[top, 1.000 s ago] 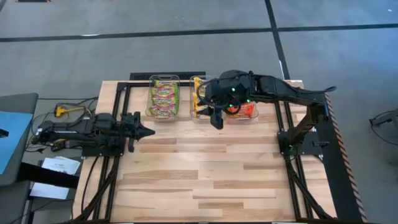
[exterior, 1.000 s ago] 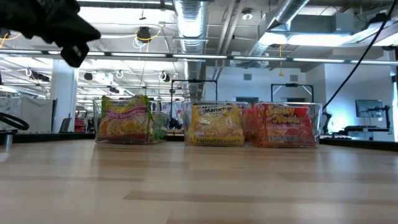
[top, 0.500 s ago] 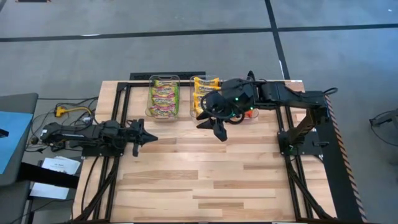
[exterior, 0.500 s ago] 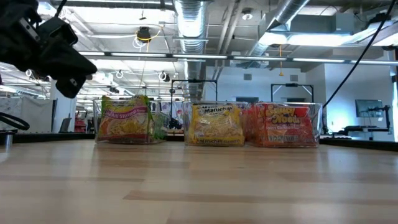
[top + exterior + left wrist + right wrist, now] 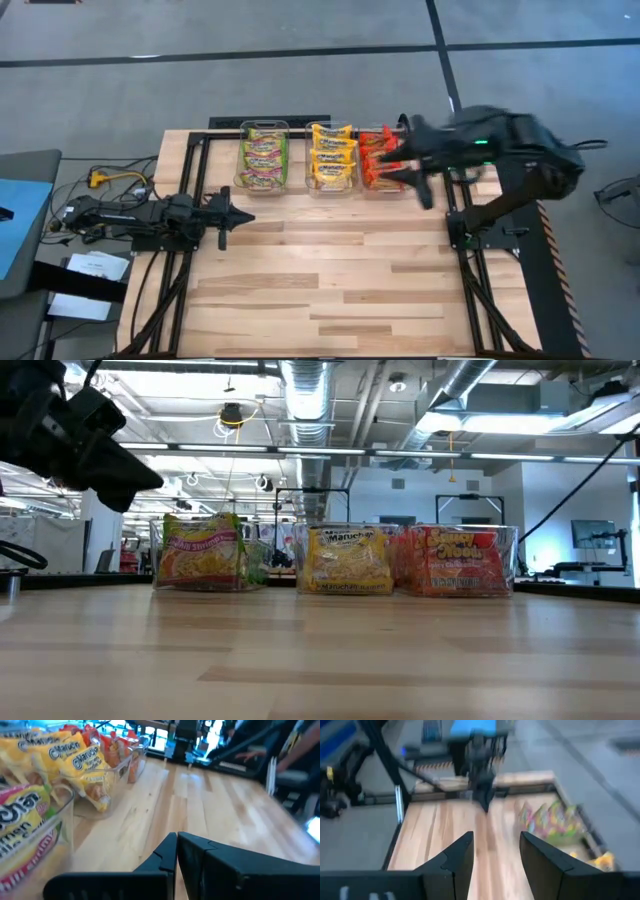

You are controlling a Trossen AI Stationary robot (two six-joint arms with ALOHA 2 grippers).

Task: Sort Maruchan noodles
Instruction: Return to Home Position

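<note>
**Green, yellow, red: 3 bins of noodles at the far edge**

Green Maruchan packets [image 5: 263,155] fill the left clear bin [image 5: 240,160], yellow packets [image 5: 333,158] fill the middle bin [image 5: 309,165], and red packets [image 5: 373,165] sit in the right bin [image 5: 514,555]. The 3 bins stand in a row, just beside one another, along the far edge of the wooden table [image 5: 330,290]. From table height, the packets stand on edge with their printed faces toward the camera, and the word Maruchan can be read on the front yellow one. Each colour keeps to its own bin — no packet lies loose on the boards.

The right gripper [image 5: 410,165] is up off the table at the outer end of the right bin, and in the high view it overlaps that bin's edge. Its 2 fingers are spread apart with nothing between them. The right wrist view shows bare wood through the gap, the green packets off to one side, and the other arm across the table.

The left gripper [image 5: 236,215] lies low on the left side of the table, well apart from the bins and pointing toward the table's middle. Its fingers are pressed together with only a thin seam between them, and they hold nothing. Past them, the left wrist view shows the yellow packets in their bin, the red ones beyond, and a green-and-pink packet closest to the camera — all behind clear plastic walls.
</note>
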